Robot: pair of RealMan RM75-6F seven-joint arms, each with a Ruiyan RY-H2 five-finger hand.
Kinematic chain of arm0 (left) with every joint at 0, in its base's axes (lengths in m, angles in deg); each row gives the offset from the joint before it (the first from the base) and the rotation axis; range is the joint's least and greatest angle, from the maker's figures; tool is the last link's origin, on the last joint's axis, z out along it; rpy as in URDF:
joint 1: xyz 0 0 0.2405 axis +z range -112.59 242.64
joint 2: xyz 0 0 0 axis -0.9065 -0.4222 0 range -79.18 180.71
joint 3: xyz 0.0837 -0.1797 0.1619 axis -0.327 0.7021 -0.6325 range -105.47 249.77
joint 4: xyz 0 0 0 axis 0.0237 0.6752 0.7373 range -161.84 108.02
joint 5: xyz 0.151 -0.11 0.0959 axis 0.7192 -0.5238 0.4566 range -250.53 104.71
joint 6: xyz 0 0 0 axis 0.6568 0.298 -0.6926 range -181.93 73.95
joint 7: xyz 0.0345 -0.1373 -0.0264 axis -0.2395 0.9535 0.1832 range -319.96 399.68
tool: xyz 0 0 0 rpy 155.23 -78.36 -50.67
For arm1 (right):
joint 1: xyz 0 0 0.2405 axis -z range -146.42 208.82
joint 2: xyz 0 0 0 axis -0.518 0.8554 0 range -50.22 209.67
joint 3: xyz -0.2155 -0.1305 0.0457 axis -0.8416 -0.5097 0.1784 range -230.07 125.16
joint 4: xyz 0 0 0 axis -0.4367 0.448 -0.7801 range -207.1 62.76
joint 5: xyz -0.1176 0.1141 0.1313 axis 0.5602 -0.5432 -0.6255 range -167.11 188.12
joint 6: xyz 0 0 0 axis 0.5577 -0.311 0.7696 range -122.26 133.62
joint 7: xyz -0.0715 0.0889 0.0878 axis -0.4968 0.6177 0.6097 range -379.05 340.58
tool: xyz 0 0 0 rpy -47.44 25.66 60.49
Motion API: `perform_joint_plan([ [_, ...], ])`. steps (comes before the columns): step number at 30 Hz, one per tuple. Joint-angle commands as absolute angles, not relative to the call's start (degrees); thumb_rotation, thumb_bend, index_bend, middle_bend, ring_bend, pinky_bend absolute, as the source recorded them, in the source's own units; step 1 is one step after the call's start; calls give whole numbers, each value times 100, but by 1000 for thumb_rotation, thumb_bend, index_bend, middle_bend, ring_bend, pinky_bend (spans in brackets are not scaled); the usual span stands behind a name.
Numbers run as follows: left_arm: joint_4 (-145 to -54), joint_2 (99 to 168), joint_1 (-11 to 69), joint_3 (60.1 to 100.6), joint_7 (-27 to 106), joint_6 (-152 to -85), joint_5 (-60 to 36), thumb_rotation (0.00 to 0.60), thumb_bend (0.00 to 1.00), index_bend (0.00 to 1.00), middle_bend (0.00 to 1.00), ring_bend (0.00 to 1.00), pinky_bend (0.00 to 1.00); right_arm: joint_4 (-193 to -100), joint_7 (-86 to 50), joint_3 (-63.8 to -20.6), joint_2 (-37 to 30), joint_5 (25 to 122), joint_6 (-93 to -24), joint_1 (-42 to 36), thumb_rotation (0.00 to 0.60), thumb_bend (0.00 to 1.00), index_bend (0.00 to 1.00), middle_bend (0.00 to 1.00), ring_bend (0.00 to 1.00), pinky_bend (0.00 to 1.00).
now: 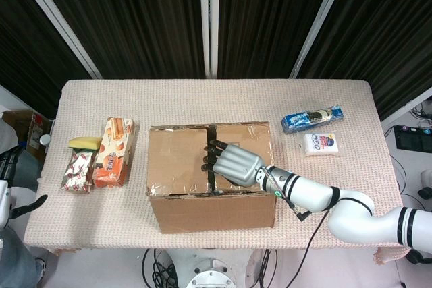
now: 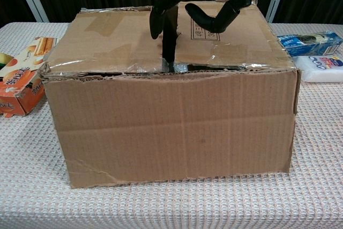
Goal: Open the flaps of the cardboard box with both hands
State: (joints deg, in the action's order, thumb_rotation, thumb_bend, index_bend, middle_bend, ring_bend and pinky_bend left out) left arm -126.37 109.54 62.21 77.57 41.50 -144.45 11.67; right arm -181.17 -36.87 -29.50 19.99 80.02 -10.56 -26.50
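**Right hand on box top, fingers at the centre seam**

Fingertips [image 1: 210, 155] of the right hand [image 1: 233, 164] are dark, curled down over the gap btwn the two top flaps. In chest view one finger [image 2: 169, 41] hangs above the left flap beside the seam; others arc above the right flap w/o clearly gripping it. Fingers are bent, partly spread; can't tell if any flap edge is actually pinched. Palm lies over the right flap [image 1: 244, 141], wrist and silver forearm [image 1: 307, 192] run off toward the table's front-right corner.

Left hand [image 1: 5, 165]: only dark fingers show at the far left frame edge, off the table, well apart from the box. Can't tell its state.

Cardboard box [image 1: 212, 204] sits mid-table, near the front edge, both top flaps down and roughly flat. Left flap [image 1: 177, 160] has tape remnants; shiny torn tape runs along the front top edge. Printed label on the right flap visible in chest view.

Table [image 1: 202, 92] has a beige waffle-weave cloth. Left of the box: orange snack box [image 1: 112, 153] just beside it, a small patterned packet [image 1: 78, 170] further left, a yellow sponge [image 1: 84, 143] behind that. Right of the box, apart from it: blue packet [image 1: 311, 118] and a white packet [image 1: 320, 144] in front of it.
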Motion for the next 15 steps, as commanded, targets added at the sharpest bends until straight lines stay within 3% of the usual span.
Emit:
perform_joint_plan([
  [1, -12631, 10951, 6225, 7755, 4155, -14441, 1159, 600, 0, 64, 89, 87, 187, -18063, -3676, -3137, 2051, 8067, -1156, -2755, 600, 929, 228, 175, 0, 0],
  [15, -12620, 10963, 6205, 7744, 4157, -14395, 1176, 600, 0, 64, 90, 87, 187, -18296, -3549, -3742, 2667, 7796, -1455, -3113, 600, 929, 371, 270, 0, 0],
])
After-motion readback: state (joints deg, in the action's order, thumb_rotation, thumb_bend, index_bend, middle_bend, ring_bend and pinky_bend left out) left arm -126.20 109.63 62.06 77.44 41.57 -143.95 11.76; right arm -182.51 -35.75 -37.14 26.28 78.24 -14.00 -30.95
